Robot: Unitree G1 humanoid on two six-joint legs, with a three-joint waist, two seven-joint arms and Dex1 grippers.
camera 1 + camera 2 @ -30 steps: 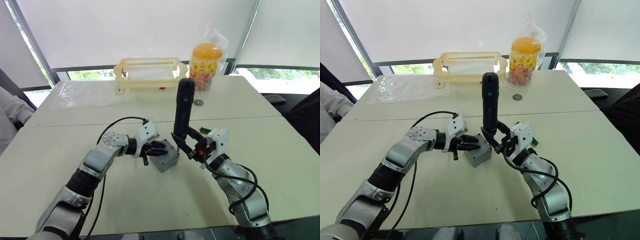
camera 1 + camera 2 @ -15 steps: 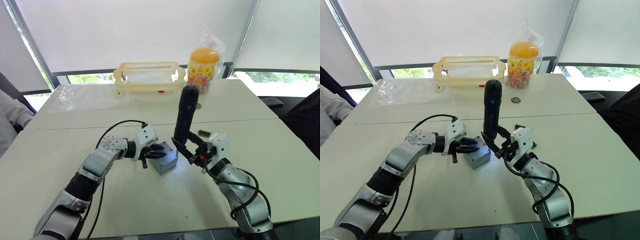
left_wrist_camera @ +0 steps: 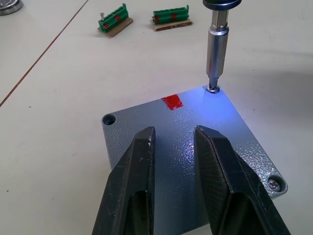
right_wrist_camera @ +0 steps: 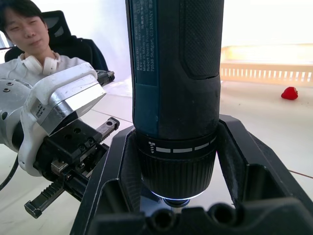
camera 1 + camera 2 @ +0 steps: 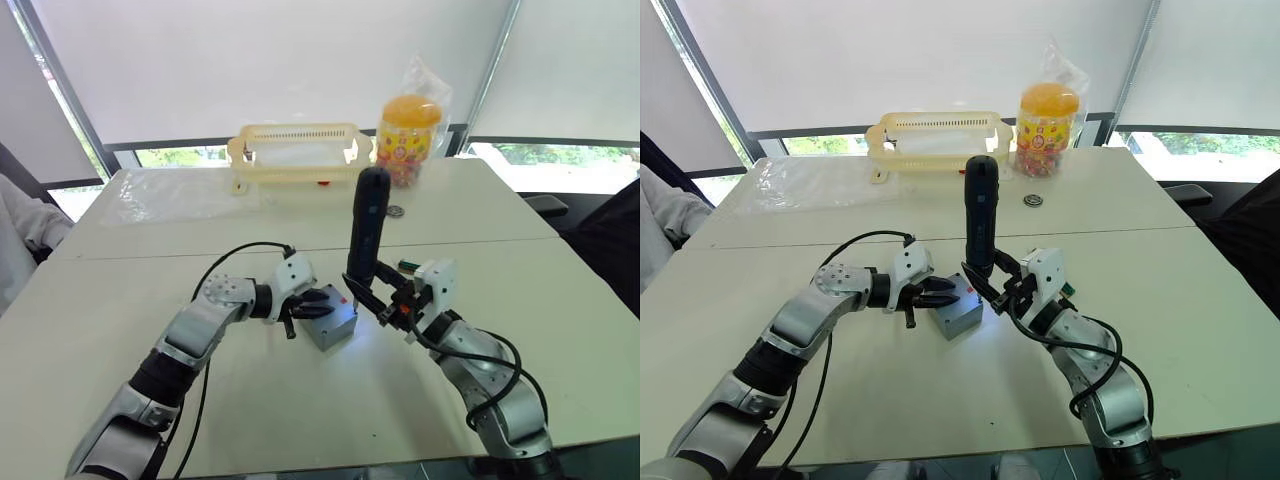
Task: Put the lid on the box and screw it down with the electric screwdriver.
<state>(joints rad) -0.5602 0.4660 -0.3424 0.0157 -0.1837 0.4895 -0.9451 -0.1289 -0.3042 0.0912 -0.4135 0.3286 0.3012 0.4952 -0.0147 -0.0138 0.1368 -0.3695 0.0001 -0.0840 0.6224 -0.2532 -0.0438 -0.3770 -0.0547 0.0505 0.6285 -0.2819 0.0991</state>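
Lid (image 3: 195, 152) seated on box (image 5: 335, 328), mid-table. Our right gripper (image 5: 385, 305) clamps the electric screwdriver (image 5: 365, 232) upright; compared with a second ago the driver barely moved, bit now in the corner hole beside the red mark (image 3: 172, 102). Left gripper (image 3: 173, 147), fingers narrowly parted and holding nothing, rests on the lid. We judge driving under way; one corner screw (image 3: 274, 183) already in.

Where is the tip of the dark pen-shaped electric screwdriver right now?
The electric screwdriver stands upright in the right gripper, its bit in a corner screw hole of the grey lid.
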